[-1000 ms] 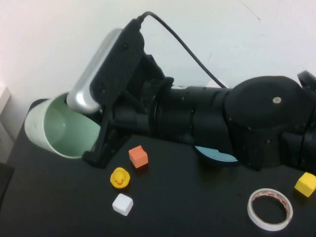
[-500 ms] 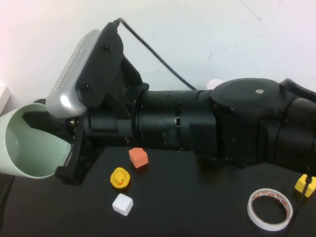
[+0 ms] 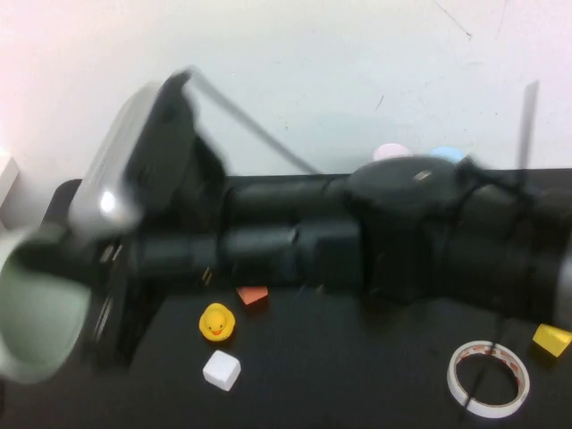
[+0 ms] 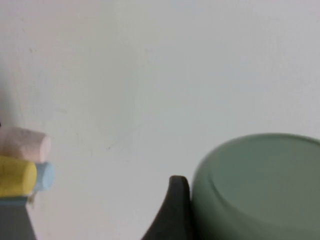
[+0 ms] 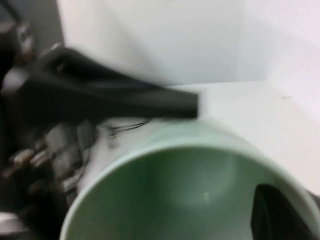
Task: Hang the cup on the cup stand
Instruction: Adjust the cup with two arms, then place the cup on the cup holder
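High view puts the mint-green cup [image 3: 36, 326] on its side in the air, well to the left of the yellow duck [image 3: 216, 323] and out past the black table [image 3: 357, 375] edge, carried on the right arm that stretches across from the duck's far right. Right wrist view has the right gripper [image 5: 232, 160] clamped on the cup's wall at the rim — one finger inside, one outside. The left gripper [image 4: 175, 215] shows only as a dark tip against the cup's base — I cannot tell its grip.

Cup [image 3: 36, 326] mint green — duck [image 3: 216, 322] yellow — cube [image 3: 222, 369] white — table [image 3: 357, 375] black.
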